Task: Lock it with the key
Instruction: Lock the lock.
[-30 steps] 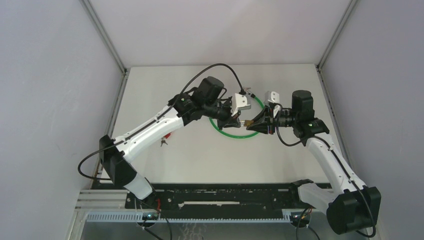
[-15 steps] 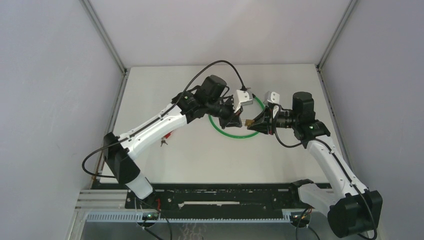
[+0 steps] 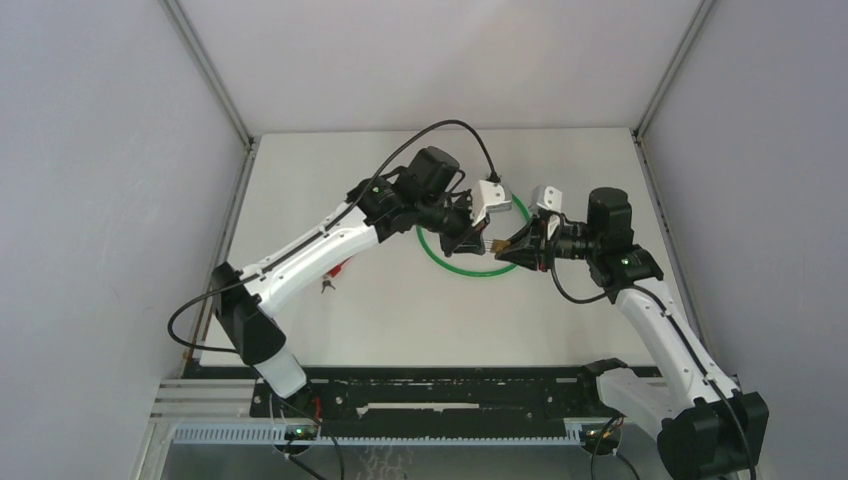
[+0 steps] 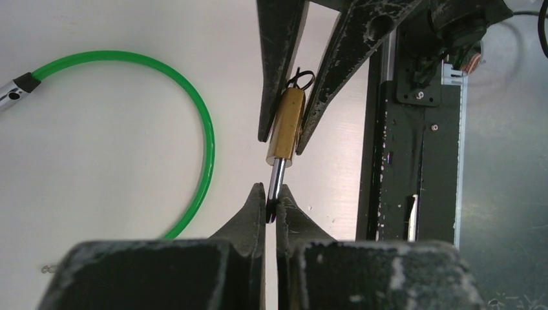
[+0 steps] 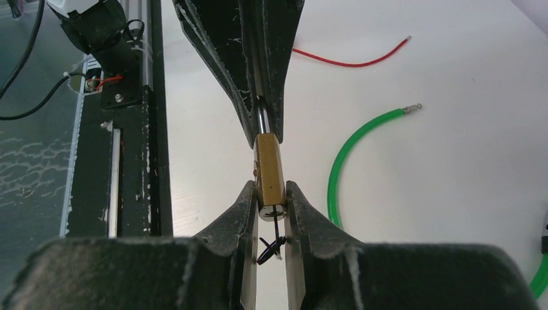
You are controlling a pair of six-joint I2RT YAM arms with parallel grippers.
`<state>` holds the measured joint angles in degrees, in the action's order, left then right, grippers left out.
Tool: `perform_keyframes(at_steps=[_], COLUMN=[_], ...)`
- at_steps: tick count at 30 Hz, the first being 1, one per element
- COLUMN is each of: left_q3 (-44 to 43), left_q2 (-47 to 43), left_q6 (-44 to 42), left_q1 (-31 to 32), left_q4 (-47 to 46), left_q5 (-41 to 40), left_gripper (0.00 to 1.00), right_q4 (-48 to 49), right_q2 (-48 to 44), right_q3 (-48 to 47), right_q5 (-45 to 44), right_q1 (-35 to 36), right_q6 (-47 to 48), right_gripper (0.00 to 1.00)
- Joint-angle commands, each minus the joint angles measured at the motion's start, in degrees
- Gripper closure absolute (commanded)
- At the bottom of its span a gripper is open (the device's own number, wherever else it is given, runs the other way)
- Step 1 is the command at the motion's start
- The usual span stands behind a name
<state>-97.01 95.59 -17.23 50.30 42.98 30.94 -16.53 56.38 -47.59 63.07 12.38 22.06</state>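
A small brass lock (image 4: 286, 123) is held in the air between both grippers. My right gripper (image 5: 271, 190) is shut on the lock's (image 5: 269, 168) rear end, where a black wire loop (image 5: 271, 244) hangs. My left gripper (image 4: 271, 197) is shut on the lock's silver shackle, which runs into the lock's other end. In the top view the two grippers meet tip to tip at the lock (image 3: 493, 243), above the green cable ring (image 3: 450, 262). The cable (image 4: 200, 116) lies loose on the table with its metal end (image 5: 413, 108) free.
A red wire (image 5: 349, 62) lies on the table behind the left arm. Small keys (image 3: 327, 284) lie at the left. A black rail (image 3: 450, 385) runs along the near table edge. Grey walls close in three sides.
Both grippers have stayed joined at the lock. The left arm's wrist and the pair have shifted slightly right and farther back over the green ring.
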Motion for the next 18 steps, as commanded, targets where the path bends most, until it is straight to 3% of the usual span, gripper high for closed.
perform_keyframes(at_steps=[1, 12, 18], left_q3=[-3.7, -2.0, 1.8], left_q2=[2.5, 2.2, -1.2], left_q6=[-2.6, -6.5, -8.8], left_q1=[7.2, 7.9, 7.4], left_q4=[-10.4, -8.8, -8.2], left_q5=[7.1, 7.4, 4.6], left_gripper=[1.00, 1.00, 1.00], right_q4=[8.1, 4.0, 2.1], right_q2=[-1.5, -0.3, -1.7], right_q3=[-1.7, -4.5, -4.5], right_q5=[7.7, 2.8, 4.3], right_q1=[5.1, 9.9, 5.3], right_q6=[-0.1, 3.7, 4.5], right_gripper=[1.00, 1.00, 1.00])
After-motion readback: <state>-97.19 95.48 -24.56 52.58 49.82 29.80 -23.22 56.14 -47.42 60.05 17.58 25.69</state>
